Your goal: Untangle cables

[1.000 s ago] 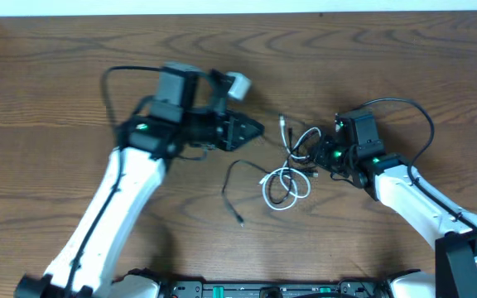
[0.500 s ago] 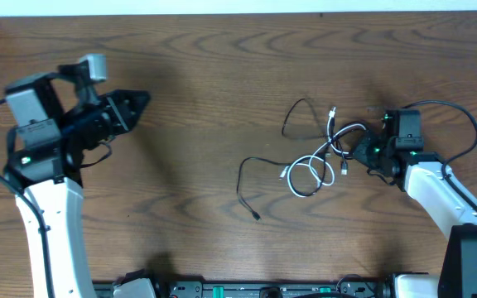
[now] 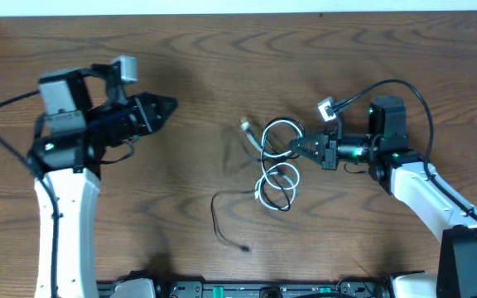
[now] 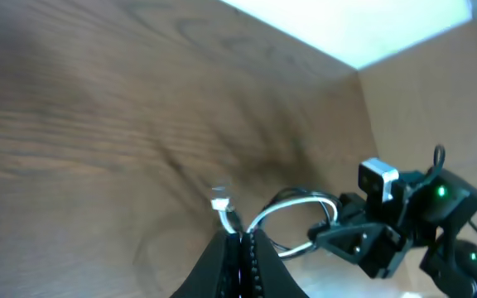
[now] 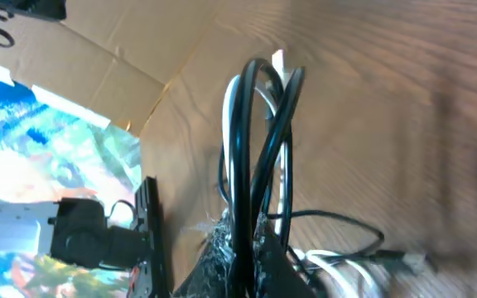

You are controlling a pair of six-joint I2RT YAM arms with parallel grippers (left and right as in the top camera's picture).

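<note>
The 2 cables, a white cable [image 3: 278,157] and a black cable [image 3: 228,207], sit tangled at centre frame, right of the middle of the bench [image 3: 222,66]. The right claw [image 3: 298,146] is closed on the upper loops of both cords, which stand up between its tips in the right wrist view; lower loops trail onto the wood, and the black cord's free plug end [image 3: 246,247] lies toward the bottom centre. The left claw [image 3: 169,105], in the upper left, is closed on nothing and well apart from the bundle.

These cords look light, limp and springy, likely to slide through a loose pinch; a free tail or plug end seems the better hold. Bare wood lies open on all sides, with the bench's far edge along the top of the frame.
</note>
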